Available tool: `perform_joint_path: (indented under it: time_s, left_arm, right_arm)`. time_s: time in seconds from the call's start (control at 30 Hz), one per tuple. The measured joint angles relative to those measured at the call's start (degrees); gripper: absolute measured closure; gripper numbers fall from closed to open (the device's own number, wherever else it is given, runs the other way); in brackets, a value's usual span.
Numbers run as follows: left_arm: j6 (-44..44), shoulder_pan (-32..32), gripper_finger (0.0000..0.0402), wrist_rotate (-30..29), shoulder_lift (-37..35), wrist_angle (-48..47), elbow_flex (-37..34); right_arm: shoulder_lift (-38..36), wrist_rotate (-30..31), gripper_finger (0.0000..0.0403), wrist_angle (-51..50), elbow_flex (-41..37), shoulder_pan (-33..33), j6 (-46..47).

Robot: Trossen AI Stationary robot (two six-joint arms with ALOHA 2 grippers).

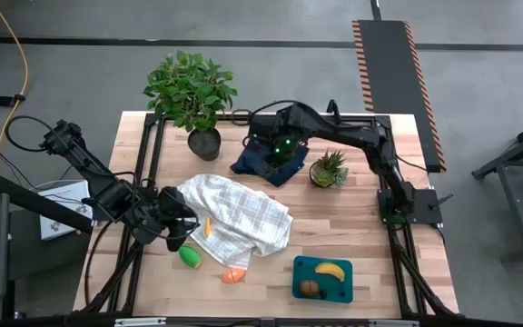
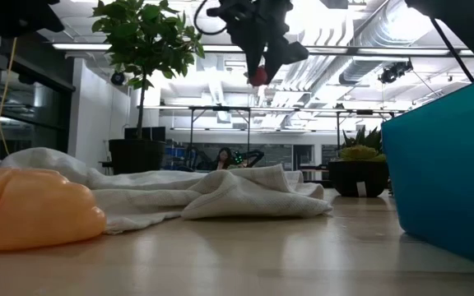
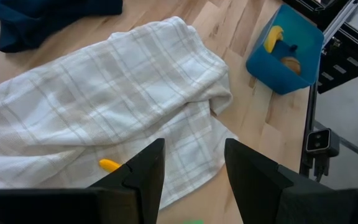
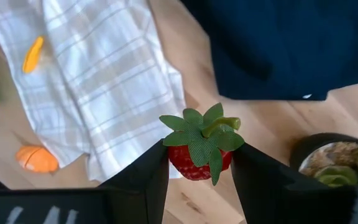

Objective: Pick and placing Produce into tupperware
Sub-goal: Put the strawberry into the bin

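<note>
My right gripper (image 1: 278, 150) hangs high over the dark navy cloth (image 1: 263, 165) at the table's far side, shut on a red berry (image 4: 194, 163) with a green leafy cap. My left gripper (image 3: 194, 155) stands open over the near left part of the white checked cloth (image 1: 236, 218), nothing between its fingers. A small orange piece (image 1: 208, 227) lies on that cloth. A green piece (image 1: 190, 257) and an orange piece (image 1: 233, 275) lie on the wood near the front. The teal tupperware (image 1: 298, 272) at the near right holds a yellow banana (image 1: 330, 271) and a brown round one (image 1: 309, 288). My right gripper pinches the berry's red body (image 4: 178, 163) between its two fingers, one on each side. The fingers come from above, pointing steeply down. The berry is lifted clear, far above the table, with its leafy cap (image 4: 202, 134) turned up toward the wrist.
A large leafy potted plant (image 1: 191, 91) stands at the far left, a small spiky potted plant (image 1: 329, 170) just right of the navy cloth. Bare wood lies between the checked cloth and the tupperware.
</note>
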Motion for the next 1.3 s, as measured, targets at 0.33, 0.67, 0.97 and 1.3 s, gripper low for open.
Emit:
perform_joint_path:
  time_s: [0.33, 0.67, 0.97, 1.3]
  left_arm:
    - [0.1, 0.0, 0.0245, 1.9, 0.0, 0.0, 0.0]
    - [2.3, 0.0, 0.0245, 2.2, 0.0, 0.0, 0.0]
    - [2.3, 0.0, 0.0245, 2.4, 0.0, 0.0, 0.0]
    - [2.3, 0.0, 0.0245, 3.9, 0.0, 0.0, 0.0]
  right_arm:
    - [0.0, 0.0, 0.0258, 0.2, 0.0, 5.2, 5.0]
    - [0.0, 1.8, 0.0258, 0.2, 0.0, 10.6, 13.1]
    - [0.0, 1.8, 0.0258, 0.2, 0.0, 15.6, 21.7]
    - [0.0, 2.9, 0.0258, 0.2, 0.0, 21.2, 28.4]
